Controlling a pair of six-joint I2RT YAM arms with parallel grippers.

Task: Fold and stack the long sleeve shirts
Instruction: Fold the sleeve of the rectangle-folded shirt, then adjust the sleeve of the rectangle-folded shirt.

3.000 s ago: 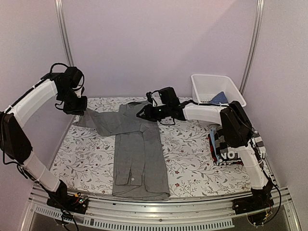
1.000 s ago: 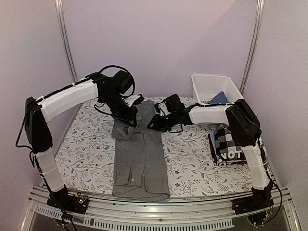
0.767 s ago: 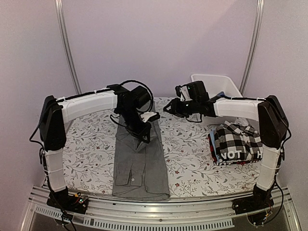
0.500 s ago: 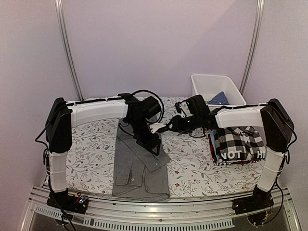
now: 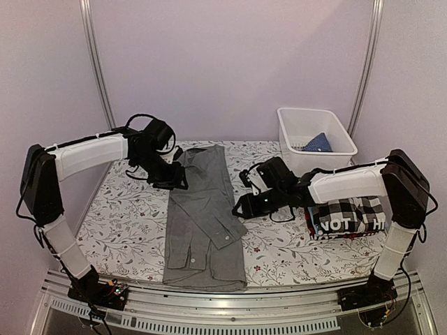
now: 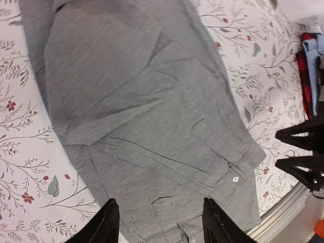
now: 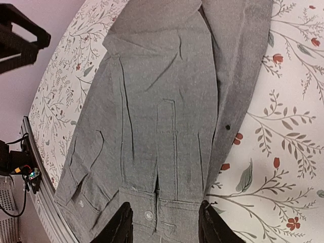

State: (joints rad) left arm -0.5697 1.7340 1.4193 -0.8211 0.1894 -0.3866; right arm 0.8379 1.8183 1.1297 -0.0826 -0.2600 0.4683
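- Grey shirt (image 5: 206, 216) is lying lengthwise on the table (image 5: 126, 230) with its sleeves folded in; crosswise folds and stacking are remaining.
- Left gripper (image 5: 178, 183) and right gripper (image 5: 241, 206) are hovering beside it, jaws apart and empty.
- Checked stack (image 5: 346, 213) is sitting at the right, and a blue shirt (image 5: 318, 143) is waiting in the basket (image 5: 286, 132).

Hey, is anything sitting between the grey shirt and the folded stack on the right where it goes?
Only the robot's right arm: the right hand is by the right edge of the grey shirt, and the arm runs over the tablecloth toward the stack. Nothing else visible lies between.
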